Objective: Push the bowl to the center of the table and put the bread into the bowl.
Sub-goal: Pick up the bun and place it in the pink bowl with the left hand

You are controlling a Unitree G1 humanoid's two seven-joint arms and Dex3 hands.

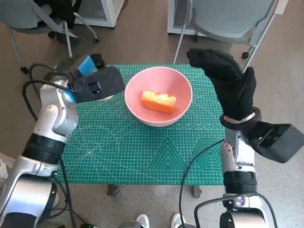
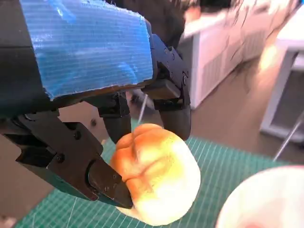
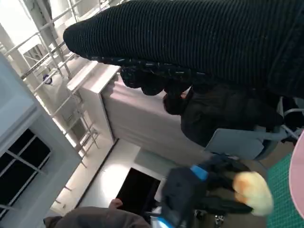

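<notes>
A green cutting mat [image 1: 142, 147] is covering the small table, which is standing on a brown floor. 2 grey chairs [image 1: 228, 19] are standing beyond the far edge.

The pink bowl [image 1: 158, 95] is sitting on the far middle of the mat, with 1 orange-yellow piece of bread [image 1: 158, 101] lying inside it.

The head view is hiding what the left hand [image 1: 97, 84] is carrying. The left wrist view is showing it: a round golden bread roll [image 2: 156, 173] is being gripped between the black fingers [image 2: 173, 111], above the mat and just beside the bowl's rim [image 2: 266, 199]. The right wrist view is showing the same roll [image 3: 253, 192] from the opposite side, plus a white cabinet [image 3: 137, 123] and a person [image 3: 95, 218] nearby.

The right hand [image 1: 228, 78] is hanging raised beside the bowl's right rim, fingers apart, holding nothing and touching nothing.
</notes>
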